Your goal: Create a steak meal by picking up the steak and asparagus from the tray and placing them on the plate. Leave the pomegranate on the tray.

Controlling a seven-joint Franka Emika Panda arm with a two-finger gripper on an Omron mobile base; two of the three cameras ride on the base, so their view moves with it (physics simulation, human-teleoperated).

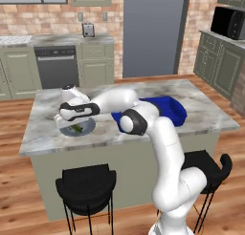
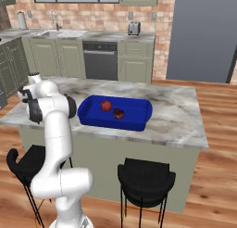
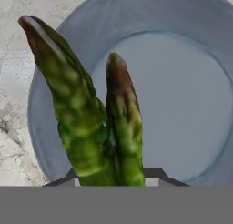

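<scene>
In my left base view the plate [image 1: 86, 130] sits on the counter [image 1: 201, 115] at frame centre-left, w/ the asparagus [image 1: 76, 128] over it. Tray [image 1: 177, 110] lies to the plate's right. In right base view, pomegranate [image 2: 106, 105] & steak [image 2: 118, 113] sit in the tray, steak lower-right of pomegranate.

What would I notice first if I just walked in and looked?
Probably the green asparagus, pinched in the gripper right above the round grey-blue plate. Next, the big blue tray on the marble island, with the red pomegranate and the darker steak lying in it.
</scene>
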